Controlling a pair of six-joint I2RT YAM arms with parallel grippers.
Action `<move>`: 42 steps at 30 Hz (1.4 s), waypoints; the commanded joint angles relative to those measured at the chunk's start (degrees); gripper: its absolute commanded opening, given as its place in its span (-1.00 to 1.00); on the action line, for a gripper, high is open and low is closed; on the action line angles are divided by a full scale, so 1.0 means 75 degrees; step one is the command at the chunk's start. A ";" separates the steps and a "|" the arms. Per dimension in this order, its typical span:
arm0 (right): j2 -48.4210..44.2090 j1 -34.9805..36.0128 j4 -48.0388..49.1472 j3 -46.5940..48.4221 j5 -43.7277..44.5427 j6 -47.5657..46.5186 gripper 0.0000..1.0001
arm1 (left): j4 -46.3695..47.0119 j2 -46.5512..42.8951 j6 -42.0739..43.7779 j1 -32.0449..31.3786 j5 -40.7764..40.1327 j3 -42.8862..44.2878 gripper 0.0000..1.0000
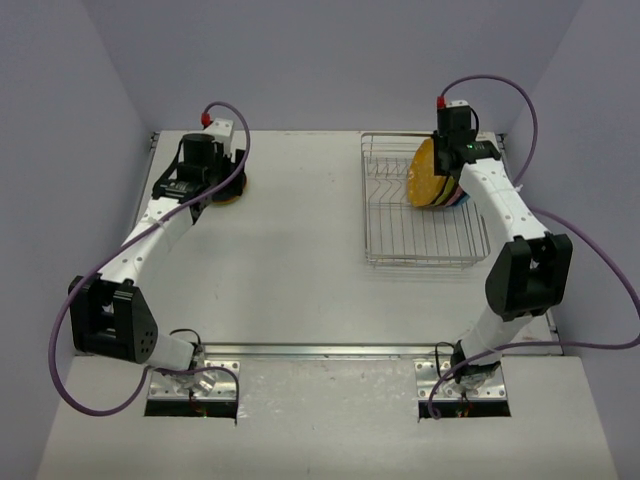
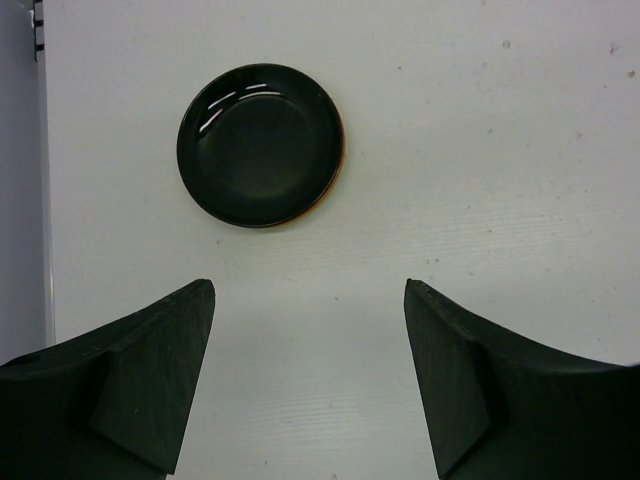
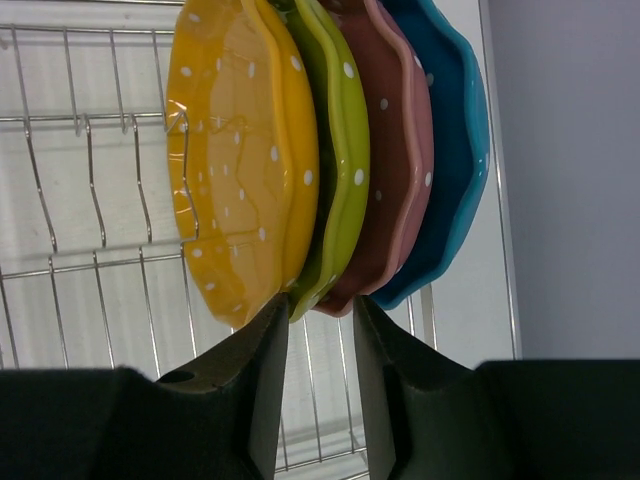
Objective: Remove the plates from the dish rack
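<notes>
A black plate lies flat on an orange plate, whose rim just shows; the stack is at the table's far left. My left gripper hangs above and just short of it, open and empty. In the silver dish rack four plates stand on edge: yellow, lime green, pink and teal blue. My right gripper is over them. It is partly open, its fingertips level with the rims of the green and pink plates.
The rack's wire slots left of the yellow plate hold nothing. Grey walls enclose the table on the left, back and right; the rack sits close to the right wall. The table's left edge is near the plate stack.
</notes>
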 commanded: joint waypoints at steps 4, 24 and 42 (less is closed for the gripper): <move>0.0251 0.0007 0.0571 0.0649 0.0333 0.0020 -0.39 | 0.0461 -0.0228 0.0059 0.0024 -0.0283 -0.0149 0.49; 0.1638 0.0007 0.0190 0.1870 0.0104 -0.0072 -0.11 | 0.0533 -0.0114 0.0033 0.0024 -0.0269 -0.0233 0.50; 0.2335 -0.0204 -0.0276 0.1725 -0.0234 0.0491 0.57 | 0.0456 -0.0031 0.0033 0.0024 -0.0140 -0.0006 0.51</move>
